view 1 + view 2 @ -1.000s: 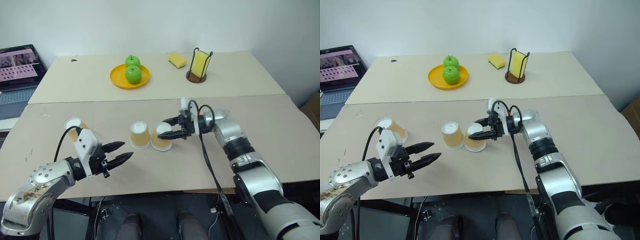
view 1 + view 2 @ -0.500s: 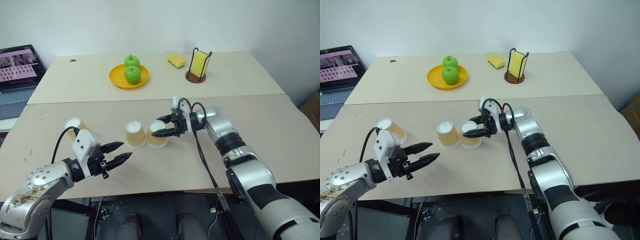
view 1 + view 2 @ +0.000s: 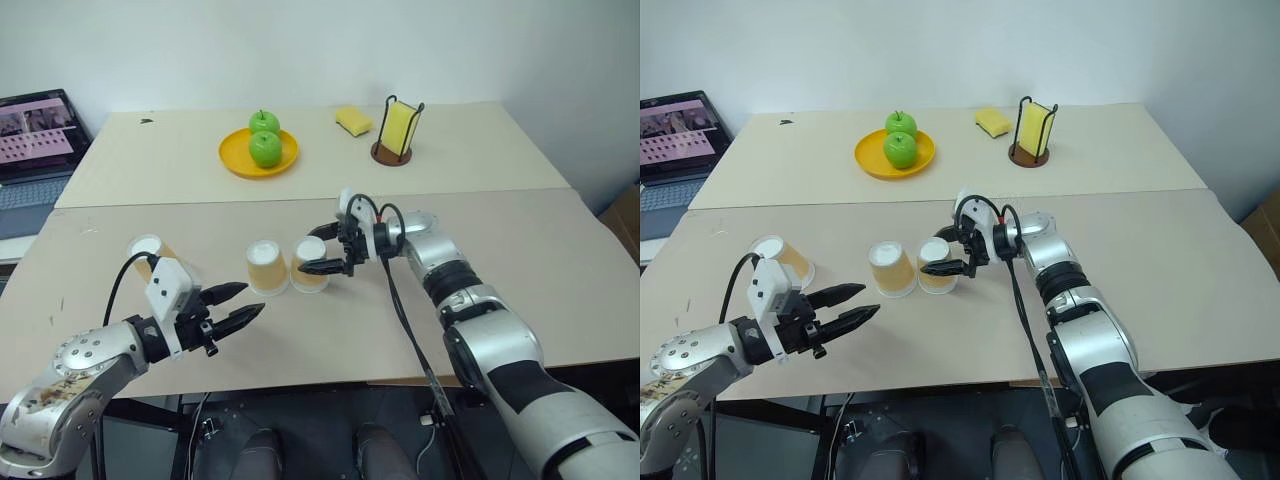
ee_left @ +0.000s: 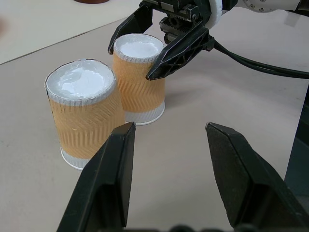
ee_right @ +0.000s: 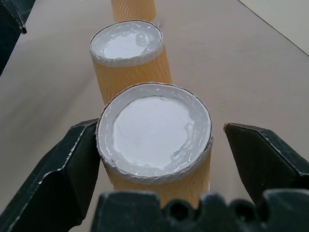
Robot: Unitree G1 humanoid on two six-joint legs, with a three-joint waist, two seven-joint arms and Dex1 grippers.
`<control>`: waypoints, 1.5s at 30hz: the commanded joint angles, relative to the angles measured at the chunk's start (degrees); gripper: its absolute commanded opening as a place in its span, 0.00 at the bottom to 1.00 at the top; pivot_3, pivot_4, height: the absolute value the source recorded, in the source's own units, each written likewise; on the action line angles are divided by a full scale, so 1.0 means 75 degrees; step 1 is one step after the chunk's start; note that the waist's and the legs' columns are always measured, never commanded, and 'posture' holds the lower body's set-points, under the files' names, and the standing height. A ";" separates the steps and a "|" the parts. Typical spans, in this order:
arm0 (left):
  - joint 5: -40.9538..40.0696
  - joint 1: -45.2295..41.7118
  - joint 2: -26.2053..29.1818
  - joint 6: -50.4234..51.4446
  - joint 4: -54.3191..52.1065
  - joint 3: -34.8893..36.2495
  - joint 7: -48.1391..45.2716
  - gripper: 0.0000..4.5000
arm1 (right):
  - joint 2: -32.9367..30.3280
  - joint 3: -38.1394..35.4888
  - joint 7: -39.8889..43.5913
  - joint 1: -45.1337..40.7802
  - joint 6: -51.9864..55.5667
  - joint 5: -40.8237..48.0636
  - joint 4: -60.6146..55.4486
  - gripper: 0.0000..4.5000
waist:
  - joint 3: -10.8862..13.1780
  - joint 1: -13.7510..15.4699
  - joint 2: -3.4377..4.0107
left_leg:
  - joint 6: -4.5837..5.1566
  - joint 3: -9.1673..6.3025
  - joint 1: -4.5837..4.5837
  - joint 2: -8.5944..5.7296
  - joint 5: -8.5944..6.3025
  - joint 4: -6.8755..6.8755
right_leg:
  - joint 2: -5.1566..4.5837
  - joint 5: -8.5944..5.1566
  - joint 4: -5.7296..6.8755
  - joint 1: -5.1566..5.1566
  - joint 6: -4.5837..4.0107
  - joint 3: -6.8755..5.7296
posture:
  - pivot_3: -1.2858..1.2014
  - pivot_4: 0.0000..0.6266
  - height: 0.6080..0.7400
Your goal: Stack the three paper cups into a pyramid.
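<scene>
Two ribbed paper cups stand upturned, side by side on the smooth tabletop.
Right claw spread wide around one; left claw looks parted, clear of them.

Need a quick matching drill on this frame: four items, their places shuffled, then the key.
1. right gripper
2. lone cup
3. green apples
4. upright yellow sponge

A. on the yellow plate
B. in the wire holder
C. fingers on either side of an upside-down cup
D. near the table's left edge, apart from the other two cups

Pairs: 1-C, 2-D, 3-A, 4-B
</scene>
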 commanded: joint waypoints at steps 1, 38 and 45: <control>-0.0031 -0.0084 0.0038 -0.0050 -0.0131 0.0084 0.0004 0.55 | -0.0120 -0.0306 0.0127 -0.0096 -0.0054 0.0194 -0.0529 0.99 | 0.0000 0.0001 0.0000 | 0.0000 0.0000 0.0000 0.0000 0.0000 0.0000 | 0.0000 0.0000 0.0000 0.0000 0.0000 0.0000 | 0.52 0.24 0.94; 0.3495 0.0126 -0.4020 -0.3087 0.1397 0.0510 0.4937 0.98 | -0.1667 -0.1817 -0.3867 0.3298 0.5050 0.2077 -0.8804 1.00 | -0.0021 0.0223 -0.0025 | 0.0002 0.0003 -0.0012 -0.0012 -0.0002 0.0023 | -0.0008 0.0001 -0.0008 0.0012 0.0000 -0.0001 | 0.52 0.24 0.94; 0.3463 -0.0796 -0.3669 -0.3120 0.2528 0.0584 0.4620 0.98 | -0.1716 -0.1836 -0.3928 0.3421 0.5001 0.2102 -0.8894 1.00 | -0.0021 0.0223 -0.0025 | 0.0002 -0.0002 -0.0012 -0.0011 -0.0002 0.0023 | -0.0005 0.0001 -0.0006 0.0010 0.0000 -0.0004 | 0.52 0.24 0.94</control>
